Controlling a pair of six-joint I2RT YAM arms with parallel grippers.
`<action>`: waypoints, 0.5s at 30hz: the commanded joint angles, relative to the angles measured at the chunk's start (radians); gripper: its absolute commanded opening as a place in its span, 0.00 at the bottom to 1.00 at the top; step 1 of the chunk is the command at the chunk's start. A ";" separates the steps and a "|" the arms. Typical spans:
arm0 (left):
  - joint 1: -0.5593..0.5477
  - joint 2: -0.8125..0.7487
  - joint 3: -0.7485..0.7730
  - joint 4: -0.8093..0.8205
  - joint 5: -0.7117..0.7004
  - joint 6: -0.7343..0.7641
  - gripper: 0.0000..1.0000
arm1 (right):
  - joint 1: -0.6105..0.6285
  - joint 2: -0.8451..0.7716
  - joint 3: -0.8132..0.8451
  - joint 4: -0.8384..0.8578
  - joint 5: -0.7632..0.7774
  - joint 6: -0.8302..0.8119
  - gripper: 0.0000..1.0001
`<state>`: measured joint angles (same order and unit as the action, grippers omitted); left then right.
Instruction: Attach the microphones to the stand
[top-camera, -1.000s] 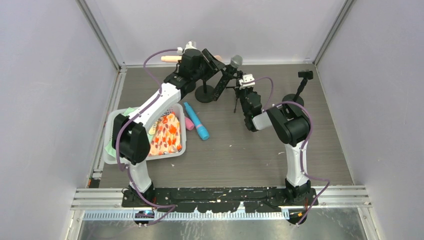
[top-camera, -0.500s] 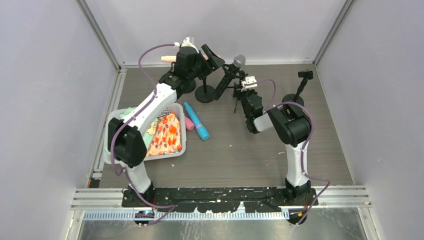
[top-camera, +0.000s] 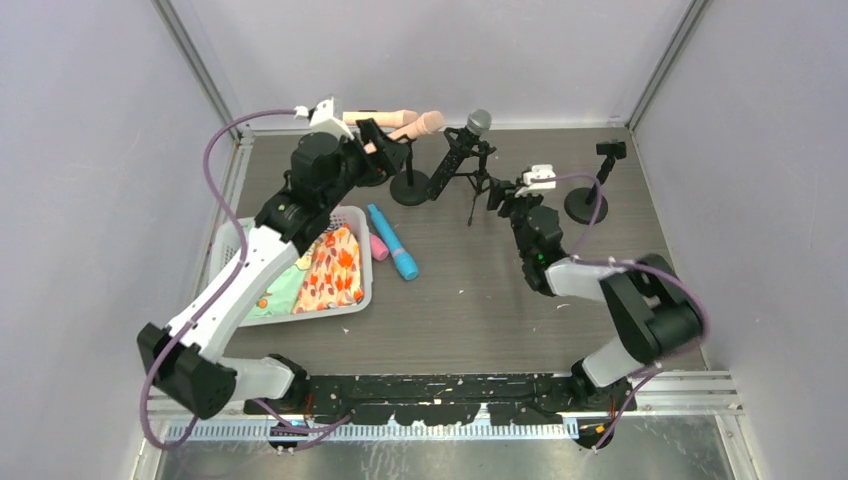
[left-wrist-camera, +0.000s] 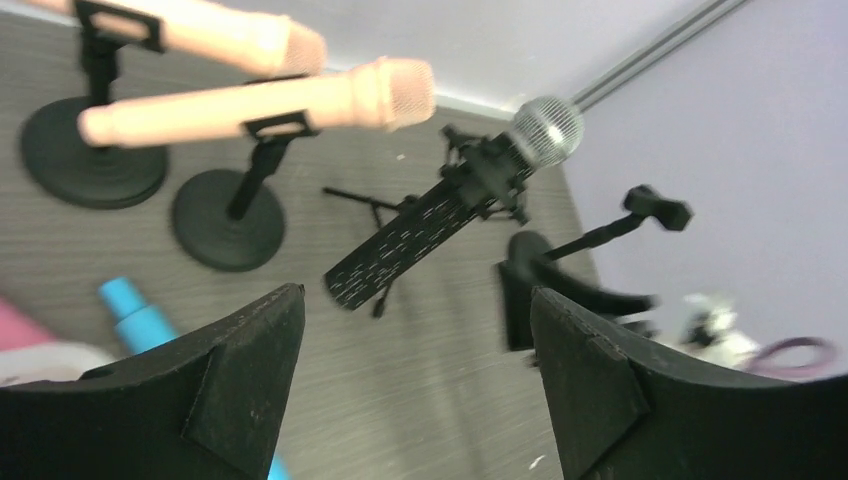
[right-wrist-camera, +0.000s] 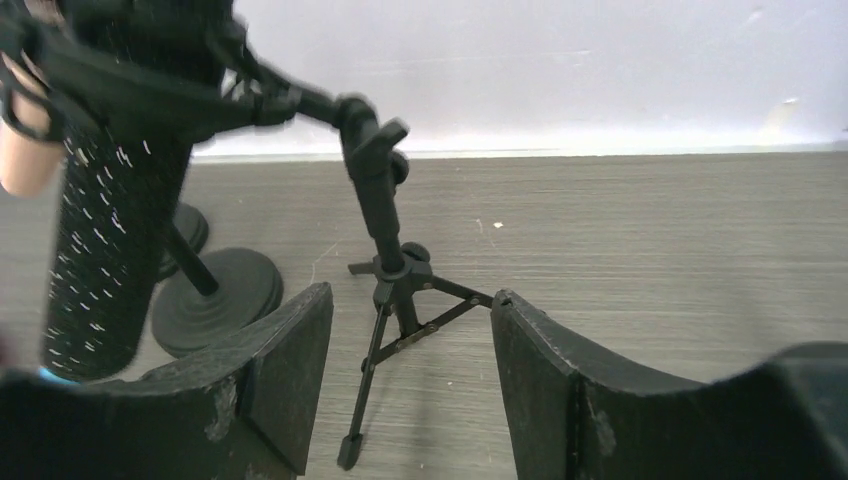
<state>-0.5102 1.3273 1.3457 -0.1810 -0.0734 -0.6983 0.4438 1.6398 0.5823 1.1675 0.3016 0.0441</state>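
Note:
Two peach microphones (top-camera: 418, 125) (left-wrist-camera: 260, 100) sit clipped on round-based stands (left-wrist-camera: 228, 220) at the back. Beside them the black microphone (top-camera: 458, 158) (left-wrist-camera: 430, 215) with its silver head leans in the tripod stand (top-camera: 476, 188) (right-wrist-camera: 395, 270). Flat on the table lies the blue microphone (top-camera: 392, 242) (left-wrist-camera: 135, 310). My left gripper (top-camera: 385, 150) (left-wrist-camera: 415, 293) hangs open and empty, just left of the peach microphones. The right gripper (top-camera: 503, 195) (right-wrist-camera: 410, 295) is open too, low and just right of the tripod, holding nothing.
An empty clip stand (top-camera: 598, 172) (left-wrist-camera: 620, 230) stands at the back right. A white basket (top-camera: 360, 290) with patterned cloth sits at the left, and a small pink object (top-camera: 378, 247) lies next to the blue microphone. Grey walls close in the table.
Both grippers have opened. The left one drew back to the left from the peach microphone, which stays on its stand. The right one let go by the tripod and backed away rightward.

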 joint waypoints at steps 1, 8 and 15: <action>0.004 -0.136 -0.125 -0.070 -0.107 0.106 0.84 | -0.004 -0.285 0.021 -0.463 0.163 0.163 0.65; 0.005 -0.282 -0.291 -0.114 -0.155 0.107 0.86 | -0.192 -0.525 0.072 -0.977 0.213 0.313 0.70; 0.006 -0.296 -0.338 -0.132 -0.124 0.093 0.88 | -0.403 -0.472 0.120 -0.989 0.196 0.254 0.80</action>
<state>-0.5091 1.0554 1.0233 -0.3149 -0.1951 -0.6167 0.1101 1.1275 0.6460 0.2340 0.4866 0.3031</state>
